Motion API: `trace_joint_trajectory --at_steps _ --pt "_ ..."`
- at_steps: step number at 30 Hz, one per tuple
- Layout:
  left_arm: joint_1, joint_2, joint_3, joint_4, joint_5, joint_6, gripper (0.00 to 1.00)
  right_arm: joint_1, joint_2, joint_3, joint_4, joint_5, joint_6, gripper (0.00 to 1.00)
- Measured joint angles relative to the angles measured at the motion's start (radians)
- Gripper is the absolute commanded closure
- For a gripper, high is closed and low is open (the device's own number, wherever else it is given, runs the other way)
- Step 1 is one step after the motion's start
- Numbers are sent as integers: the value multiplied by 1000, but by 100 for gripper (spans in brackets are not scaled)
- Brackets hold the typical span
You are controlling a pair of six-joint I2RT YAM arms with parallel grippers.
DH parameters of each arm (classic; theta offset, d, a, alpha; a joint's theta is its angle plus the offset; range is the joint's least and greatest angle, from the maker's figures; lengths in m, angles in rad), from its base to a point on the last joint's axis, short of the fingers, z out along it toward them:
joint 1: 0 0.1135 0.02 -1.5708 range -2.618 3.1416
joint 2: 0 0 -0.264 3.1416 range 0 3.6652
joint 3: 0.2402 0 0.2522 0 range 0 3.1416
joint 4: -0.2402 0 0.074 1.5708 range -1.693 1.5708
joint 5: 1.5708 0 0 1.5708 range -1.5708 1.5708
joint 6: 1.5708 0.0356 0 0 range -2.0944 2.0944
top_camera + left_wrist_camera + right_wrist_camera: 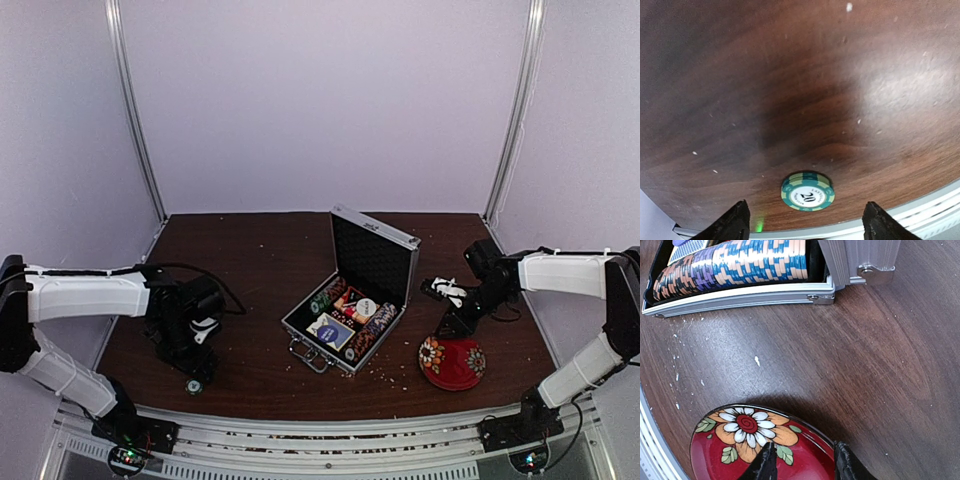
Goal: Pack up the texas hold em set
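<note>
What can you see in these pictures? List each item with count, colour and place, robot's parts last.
table: one, dark brown wood, under everything
briefcase: one, silver with black lining, open at table centre
chips in rows: many, mixed colours, inside the briefcase
card deck box: one, blue, inside the briefcase
loose chips: a small stack, green and cream, front left near table edge
bowl: one, red with flowers, front right
left gripper: one, black fingers, open above the loose chips
right gripper: one, black fingers, at the bowl; grip unclear
</note>
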Motion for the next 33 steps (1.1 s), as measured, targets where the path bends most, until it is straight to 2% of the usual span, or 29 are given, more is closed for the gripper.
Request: trace_joint_trajectory --at_steps 9,21,28,33 --pt "4 8 -46 5 52 -16 36 0 0 0 0 0 0 61" --pt "4 56 -52 29 56 -38 34 2 0 0 0 0 0 61" --pt "4 95 -53 34 58 -42 43 2 0 0 0 0 0 61" --pt "4 108 -53 37 60 -44 45 2 0 0 0 0 0 61"
